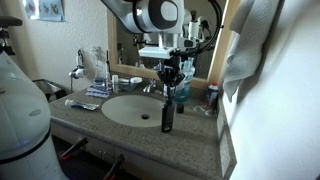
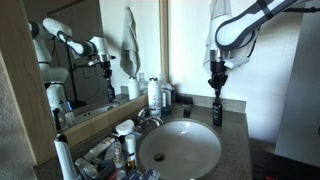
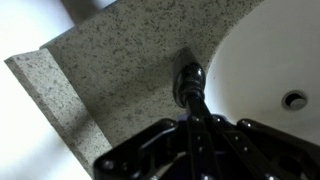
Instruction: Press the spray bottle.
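A dark spray bottle (image 1: 167,117) stands upright on the speckled counter beside the sink, and it also shows in an exterior view (image 2: 216,110). My gripper (image 1: 171,78) hangs straight above it, fingers pointing down at the bottle's top (image 2: 216,84). In the wrist view the fingers (image 3: 191,103) are shut together into one dark bar. Their tips meet the bottle's head (image 3: 188,74), seen from above. Whether the tips are pressing on the head or only touching it cannot be told.
The white sink basin (image 1: 125,108) (image 2: 175,150) (image 3: 265,60) lies beside the bottle, with a faucet (image 2: 148,117) behind it. Toiletry bottles (image 2: 155,93) stand along the mirror, and more clutter (image 1: 88,97) lies on the counter. A towel (image 1: 240,50) hangs close by. The counter edge (image 3: 40,75) is near.
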Motion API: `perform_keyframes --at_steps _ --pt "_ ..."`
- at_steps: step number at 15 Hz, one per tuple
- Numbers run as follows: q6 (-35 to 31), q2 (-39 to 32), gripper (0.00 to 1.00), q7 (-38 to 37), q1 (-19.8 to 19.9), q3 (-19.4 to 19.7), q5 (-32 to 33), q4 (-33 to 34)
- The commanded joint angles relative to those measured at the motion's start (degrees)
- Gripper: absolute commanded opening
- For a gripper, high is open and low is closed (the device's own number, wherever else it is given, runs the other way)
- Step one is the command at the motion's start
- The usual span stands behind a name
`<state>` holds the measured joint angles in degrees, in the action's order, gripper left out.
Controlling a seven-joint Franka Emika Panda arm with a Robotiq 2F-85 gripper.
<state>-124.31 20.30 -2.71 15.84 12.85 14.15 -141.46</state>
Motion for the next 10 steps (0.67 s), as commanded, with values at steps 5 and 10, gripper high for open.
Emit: perform_keyframes --at_steps 5,10 --pt "-0.97 -1.84 0.00 -1.23 0.43 -0.09 -0.39 -3.15" --pt "-1.11 -1.68 0.00 -1.43 0.46 -0.15 -0.30 -4.14"
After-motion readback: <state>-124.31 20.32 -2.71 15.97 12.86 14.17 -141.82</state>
